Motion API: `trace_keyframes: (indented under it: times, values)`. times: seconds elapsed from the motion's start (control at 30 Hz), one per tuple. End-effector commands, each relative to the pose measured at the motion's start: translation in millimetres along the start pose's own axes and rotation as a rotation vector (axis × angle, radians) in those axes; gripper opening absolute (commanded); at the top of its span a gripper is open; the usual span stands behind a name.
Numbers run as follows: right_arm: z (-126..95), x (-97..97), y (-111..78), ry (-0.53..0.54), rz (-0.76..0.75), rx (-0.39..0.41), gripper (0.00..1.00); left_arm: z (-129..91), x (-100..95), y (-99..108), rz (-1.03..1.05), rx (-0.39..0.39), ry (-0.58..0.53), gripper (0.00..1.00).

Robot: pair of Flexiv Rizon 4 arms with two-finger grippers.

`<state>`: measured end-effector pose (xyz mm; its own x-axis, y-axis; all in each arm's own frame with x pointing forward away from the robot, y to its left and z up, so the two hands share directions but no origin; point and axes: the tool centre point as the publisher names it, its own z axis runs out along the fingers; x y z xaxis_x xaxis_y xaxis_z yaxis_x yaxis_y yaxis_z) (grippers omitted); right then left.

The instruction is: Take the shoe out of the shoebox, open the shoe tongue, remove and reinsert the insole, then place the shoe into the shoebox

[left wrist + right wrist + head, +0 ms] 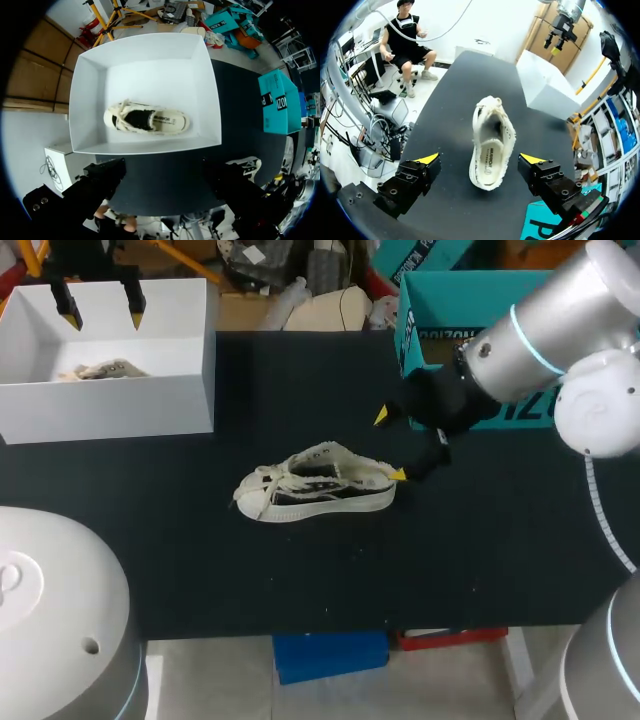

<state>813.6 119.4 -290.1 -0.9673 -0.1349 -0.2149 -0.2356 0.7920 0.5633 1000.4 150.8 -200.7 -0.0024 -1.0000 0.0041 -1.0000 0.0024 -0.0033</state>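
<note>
On the black table (300, 580), the left gripper (102, 312) hangs with its fingers apart over the white shoebox (190, 360). The shoe (315, 485) lies mid-table, outside the box. The right gripper (390, 445) stands wide open at its heel, and closing off-centre could shove the shoe aside.

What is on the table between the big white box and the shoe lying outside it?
Nothing: in the head view, only bare black tabletop lies between the white cardboard shoebox and the cream canvas sneaker.
</note>
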Motion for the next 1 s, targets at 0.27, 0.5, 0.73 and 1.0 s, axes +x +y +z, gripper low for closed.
trace_keyframes:
  times: [0.27,0.5,0.73,1.0]
  values:
    - [30.0,-7.9,-29.0,-0.007,0.085,-0.247,1.0,-0.2,0.1,0.2,-0.001,-0.001,-0.001,1.0]
    - [43.5,-10.3,-46.7,0.018,0.147,-0.32,1.0,-0.2,0.1,0.2,-0.001,-0.001,-0.001,1.0]
    - [53.9,-8.7,-61.6,0.038,0.185,-0.339,1.0,-0.2,0.1,0.2,-0.001,-0.001,-0.001,1.0]
    - [67.2,-9.1,-73.2,0.053,0.222,-0.361,1.0,-0.2,0.1,0.2,-0.001,-0.001,-0.001,1.0]
